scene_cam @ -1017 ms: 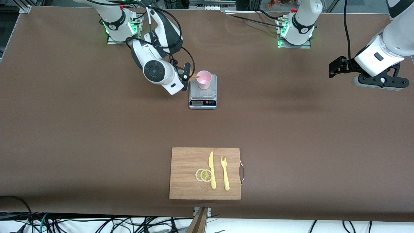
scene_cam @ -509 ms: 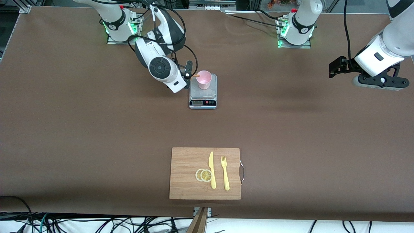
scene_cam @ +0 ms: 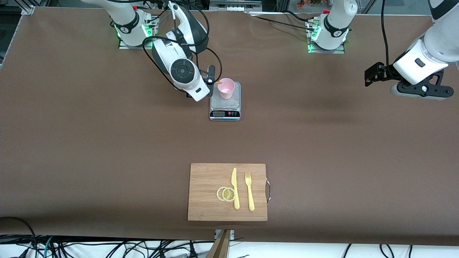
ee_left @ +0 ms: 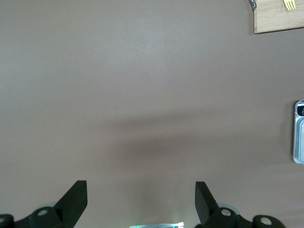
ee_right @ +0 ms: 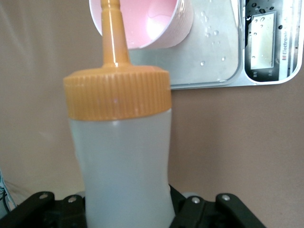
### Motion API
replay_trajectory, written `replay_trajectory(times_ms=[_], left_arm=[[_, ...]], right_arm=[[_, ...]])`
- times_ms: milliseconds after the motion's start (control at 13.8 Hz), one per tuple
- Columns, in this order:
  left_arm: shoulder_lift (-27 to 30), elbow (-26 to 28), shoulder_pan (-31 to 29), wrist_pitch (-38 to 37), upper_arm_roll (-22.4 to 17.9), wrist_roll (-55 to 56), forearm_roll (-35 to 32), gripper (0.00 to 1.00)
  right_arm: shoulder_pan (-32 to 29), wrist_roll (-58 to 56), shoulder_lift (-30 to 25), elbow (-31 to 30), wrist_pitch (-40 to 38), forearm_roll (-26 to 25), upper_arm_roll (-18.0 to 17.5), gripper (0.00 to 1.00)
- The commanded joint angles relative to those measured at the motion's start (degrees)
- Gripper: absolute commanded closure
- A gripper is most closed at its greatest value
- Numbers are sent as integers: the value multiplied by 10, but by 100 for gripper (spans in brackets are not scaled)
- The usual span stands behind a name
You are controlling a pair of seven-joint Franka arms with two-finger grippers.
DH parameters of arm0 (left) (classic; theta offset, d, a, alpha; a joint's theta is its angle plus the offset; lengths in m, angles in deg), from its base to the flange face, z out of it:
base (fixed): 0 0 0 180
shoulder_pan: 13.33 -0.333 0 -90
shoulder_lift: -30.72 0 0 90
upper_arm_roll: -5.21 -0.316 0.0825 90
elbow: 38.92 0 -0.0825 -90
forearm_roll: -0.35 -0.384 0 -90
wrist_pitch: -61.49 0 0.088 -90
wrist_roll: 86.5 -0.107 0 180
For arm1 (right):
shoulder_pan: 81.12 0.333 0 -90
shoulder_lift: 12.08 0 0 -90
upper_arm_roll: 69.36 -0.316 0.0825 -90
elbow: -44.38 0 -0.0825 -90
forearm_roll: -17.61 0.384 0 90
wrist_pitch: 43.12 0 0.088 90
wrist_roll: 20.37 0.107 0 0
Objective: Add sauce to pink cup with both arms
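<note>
The pink cup (scene_cam: 226,87) stands on a small kitchen scale (scene_cam: 225,114), and its inside shows in the right wrist view (ee_right: 159,21). My right gripper (scene_cam: 209,79) is shut on the sauce bottle (ee_right: 121,156), a whitish squeeze bottle with an orange cap. The bottle is tipped toward the cup, and its nozzle (scene_cam: 218,82) (ee_right: 114,33) reaches over the cup's rim. The arm's wrist hides the bottle's body in the front view. My left gripper (scene_cam: 373,75) (ee_left: 141,190) waits open and holds nothing, above bare table at the left arm's end.
Drops of liquid lie on the scale's plate (ee_right: 213,61). A wooden cutting board (scene_cam: 208,200) lies near the front camera with a yellow knife (scene_cam: 235,188), a yellow fork (scene_cam: 249,191) and two lemon slices (scene_cam: 226,194) on it.
The right arm's wrist has swung up and in toward the cup, tipping the bottle further. The nozzle stays at the cup's rim. The left arm has not moved.
</note>
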Motion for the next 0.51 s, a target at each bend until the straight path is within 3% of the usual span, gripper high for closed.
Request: replay_trajectory(times_ms=[0, 436], left_arm=[[9, 0, 0, -9, 0, -3, 3, 0], [9, 0, 0, -9, 0, -3, 3, 0]], right_arm=[[7, 12, -3, 12, -17, -16, 2, 100], [10, 12, 16, 47, -43, -48, 2, 100]])
